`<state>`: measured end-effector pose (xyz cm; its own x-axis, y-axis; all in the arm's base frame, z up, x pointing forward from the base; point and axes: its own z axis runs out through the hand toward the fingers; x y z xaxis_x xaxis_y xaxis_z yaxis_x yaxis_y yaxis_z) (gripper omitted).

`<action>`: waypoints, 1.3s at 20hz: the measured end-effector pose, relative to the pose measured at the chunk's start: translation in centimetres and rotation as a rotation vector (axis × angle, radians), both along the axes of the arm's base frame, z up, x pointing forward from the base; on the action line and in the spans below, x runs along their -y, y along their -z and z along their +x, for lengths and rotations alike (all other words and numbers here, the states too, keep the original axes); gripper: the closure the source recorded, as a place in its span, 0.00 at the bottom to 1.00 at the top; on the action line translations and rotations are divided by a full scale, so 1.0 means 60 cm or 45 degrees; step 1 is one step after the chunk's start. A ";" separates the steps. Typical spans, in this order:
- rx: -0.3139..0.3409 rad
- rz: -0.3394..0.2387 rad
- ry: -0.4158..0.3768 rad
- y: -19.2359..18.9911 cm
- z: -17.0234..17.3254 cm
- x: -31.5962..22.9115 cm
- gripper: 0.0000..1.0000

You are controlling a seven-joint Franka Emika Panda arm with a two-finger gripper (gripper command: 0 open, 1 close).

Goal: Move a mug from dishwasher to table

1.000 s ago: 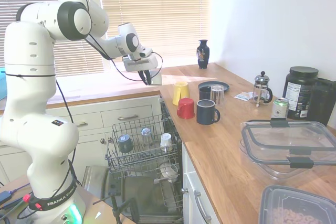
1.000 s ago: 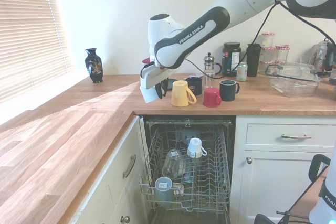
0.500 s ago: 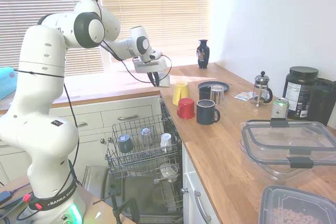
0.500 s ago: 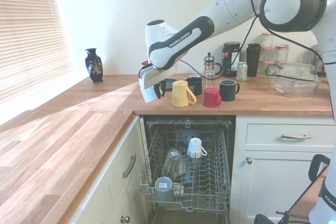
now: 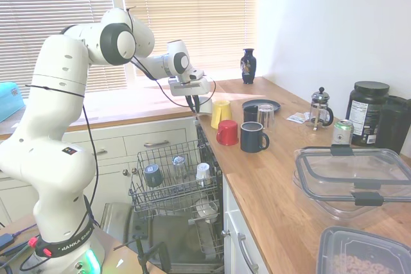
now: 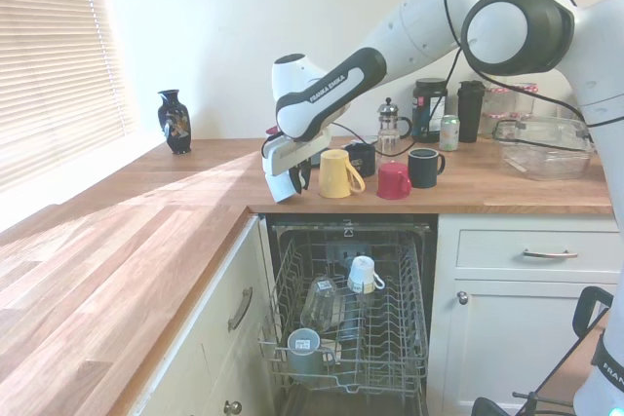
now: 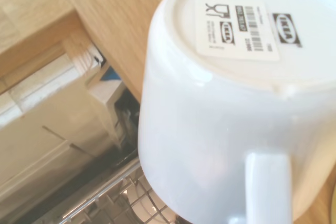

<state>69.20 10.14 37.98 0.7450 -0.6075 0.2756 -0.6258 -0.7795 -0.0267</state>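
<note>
Above the corner of the tabletop (image 6: 175,231), just over the open dishwasher (image 6: 346,323), the jaws pinch the white mug (image 6: 281,182), holding it tilted with its base turned toward the arm. From the first exterior view the mug (image 5: 204,102) hangs beside the yellow mug (image 5: 221,113), near it but not touching. The wrist view fills with the mug (image 7: 231,103): its flat bottom carries a printed label, its handle points toward the lower edge, and past it show the wooden edge and a bit of the wire rack (image 7: 100,203).

Down in the dishwasher's pulled-out rack (image 5: 170,181) sit a blue-grey mug (image 5: 153,174), a clear glass (image 5: 179,168) and a narrower white cup (image 5: 203,172); the same three appear from the other side as the blue-grey mug (image 6: 303,350), the glass (image 6: 322,304) and the cup (image 6: 363,274).

On the tabletop to the right of the held mug stand the yellow mug (image 6: 336,172), a red mug (image 6: 394,180) and a dark blue mug (image 6: 425,167) in a loose row. A dark vase (image 6: 175,121) stands well apart by the window, and a coffee press (image 5: 320,108) and a black tub (image 5: 367,112) lie further along
</note>
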 end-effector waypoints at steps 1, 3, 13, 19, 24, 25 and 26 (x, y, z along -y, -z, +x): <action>-0.001 -0.001 0.000 0.001 0.001 0.001 1.00; -0.009 -0.004 0.000 0.009 0.003 0.004 1.00; -0.073 -0.013 0.015 0.075 0.020 0.027 1.00; -0.088 -0.021 0.021 0.068 0.057 0.040 1.00; -0.116 -0.033 0.019 0.071 0.078 0.037 1.00; -0.121 -0.029 0.025 0.071 0.080 0.039 0.00; -0.127 -0.020 0.040 0.071 0.081 0.041 0.00</action>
